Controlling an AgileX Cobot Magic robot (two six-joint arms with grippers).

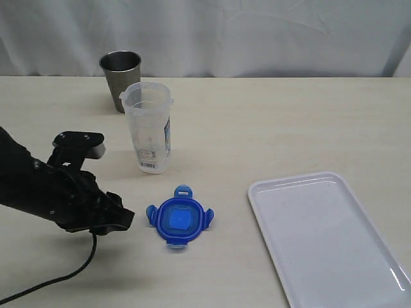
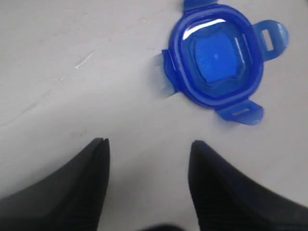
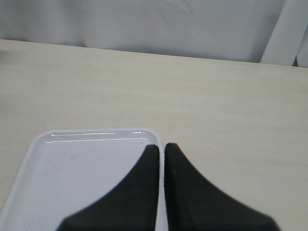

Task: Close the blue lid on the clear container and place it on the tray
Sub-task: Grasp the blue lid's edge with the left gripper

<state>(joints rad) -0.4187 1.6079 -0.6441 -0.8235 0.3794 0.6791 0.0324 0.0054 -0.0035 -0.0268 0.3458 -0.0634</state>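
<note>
**Now the flat lid may slip the grab**

The left gripper (image 2: pixel 149 144) hangs low over the table (image 1: pixel 270 128), jaws spread and empty. The blue lid (image 2: pixel 216 57) lies flat just ahead, off their line. Closing from here could clip a snap tab and skid the lid toward the clear container (image 1: pixel 149 128), which stands upright and open beside a steel cup (image 1: pixel 120 77) and might topple. The right gripper (image 3: pixel 161 147), jaws pressed together, hovers above the tray (image 3: pixel 72 168) rim.

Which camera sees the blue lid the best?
The left wrist view: the blue lid lies close up, tabs clear. The exterior view shows it whole but small. The right wrist view misses it.
</note>
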